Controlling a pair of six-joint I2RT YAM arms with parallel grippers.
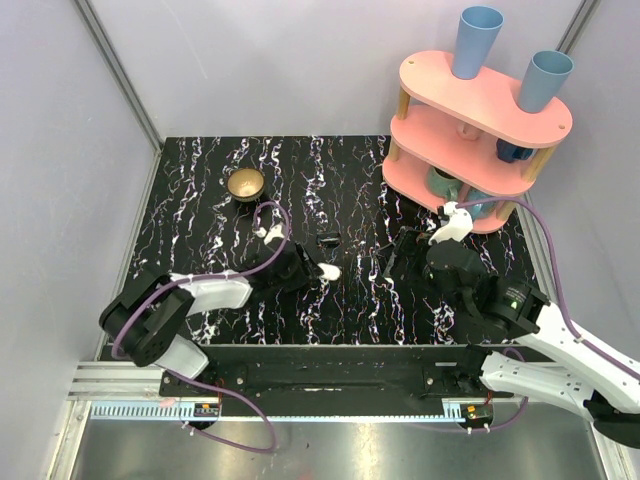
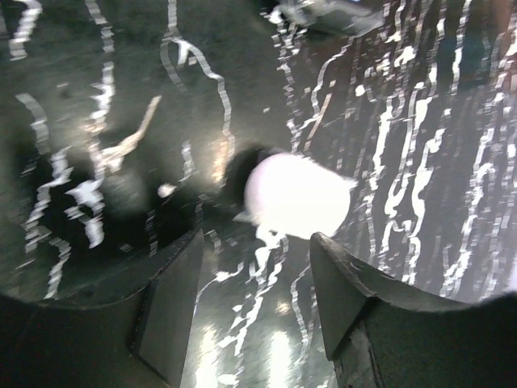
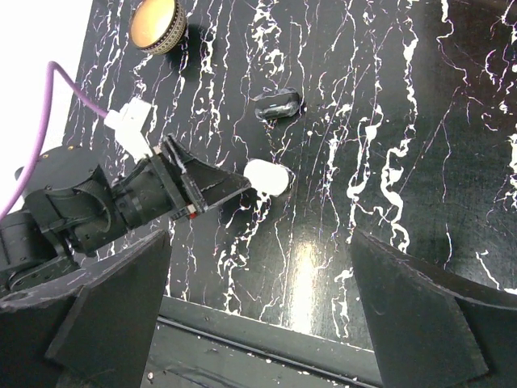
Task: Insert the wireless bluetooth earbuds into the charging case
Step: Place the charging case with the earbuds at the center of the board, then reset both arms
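A: One white case [image 1: 328,271] on the marbled table [image 1: 200,200]. Where exactly?
B: Near the front edge, just beyond the left gripper [image 1: 311,270], with a black block [image 1: 326,240] behind it.
A: Gripped?
B: No. Its fingers [image 2: 174,299] stand apart, the case ahead of their tips; contact cannot be told. The right gripper [image 3: 258,238] hangs off to the right, spread wide, holding nothing.
A: Anything else?
B: A brass bowl [image 1: 246,184] far left, well apart; a pink shelf [image 1: 480,100] far right.

Charging case [image 1: 328,271] just beyond the left fingers [image 2: 347,291], perhaps touching one; block [image 1: 326,239] behind it, bowl [image 1: 245,184] rear-left.
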